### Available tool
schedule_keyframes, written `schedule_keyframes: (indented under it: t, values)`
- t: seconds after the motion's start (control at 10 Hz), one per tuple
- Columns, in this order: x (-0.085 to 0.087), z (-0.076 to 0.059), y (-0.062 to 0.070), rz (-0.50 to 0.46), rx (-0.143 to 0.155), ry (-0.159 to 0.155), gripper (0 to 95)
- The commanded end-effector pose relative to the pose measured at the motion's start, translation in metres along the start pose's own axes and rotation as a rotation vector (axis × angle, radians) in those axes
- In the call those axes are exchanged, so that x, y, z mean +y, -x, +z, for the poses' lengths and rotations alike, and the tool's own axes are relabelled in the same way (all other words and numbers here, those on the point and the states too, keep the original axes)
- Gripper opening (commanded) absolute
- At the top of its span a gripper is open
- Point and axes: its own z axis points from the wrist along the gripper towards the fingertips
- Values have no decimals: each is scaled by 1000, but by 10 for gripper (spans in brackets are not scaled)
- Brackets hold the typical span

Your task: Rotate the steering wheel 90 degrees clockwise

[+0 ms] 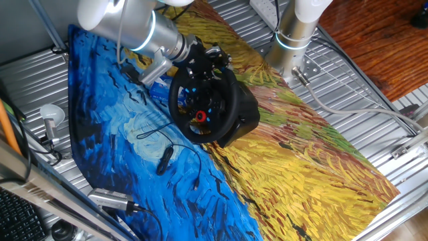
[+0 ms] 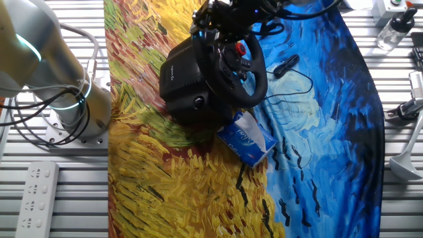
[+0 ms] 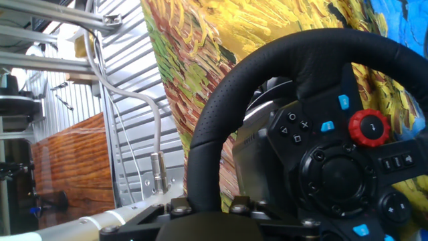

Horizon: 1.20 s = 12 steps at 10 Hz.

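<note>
The steering wheel (image 1: 202,107) stands on its bulky black base (image 2: 188,79) near the middle of the painted cloth (image 1: 294,154) that covers the worktop (image 1: 374,80); the wheel face, with blue buttons and a red knob (image 3: 370,127), looks toward the blue side of the cloth. The tool (image 1: 206,59) is at the top of the rim; in the hand view the rim runs straight into its mounting at the bottom edge, so you may judge that it has contact with the rim, but the fingers themselves are hidden — I cannot tell how wide they are or whether they really clamp.

The risks from here, as I judge them:

- The base seems only to rest on the cloth; if the tool pulls along a straight line and not along the arc of the rim, the whole base can slide or tip, and the cloth can wrinkle under it.
- If the hold is weak, the thick rim can slip through and the turn will be less than a quarter.
- A blue tissue pack (image 2: 246,137) lies just beside the base, and a thin black cable (image 1: 160,137) with a small pod (image 1: 164,159) lies on the blue part — a moving base could push the pack or catch the cable.
- The arm is bent close over the wheel; watch that the wrist does not hit the hub when it turns clockwise.
</note>
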Motion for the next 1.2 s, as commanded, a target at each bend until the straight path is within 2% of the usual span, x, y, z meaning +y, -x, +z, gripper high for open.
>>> schedule_keyframes:
  t: [0.1,1.2]
  values:
    - [-1,0,0,0,2,3,0]
    - [0,2,4,74,-33,6,0]
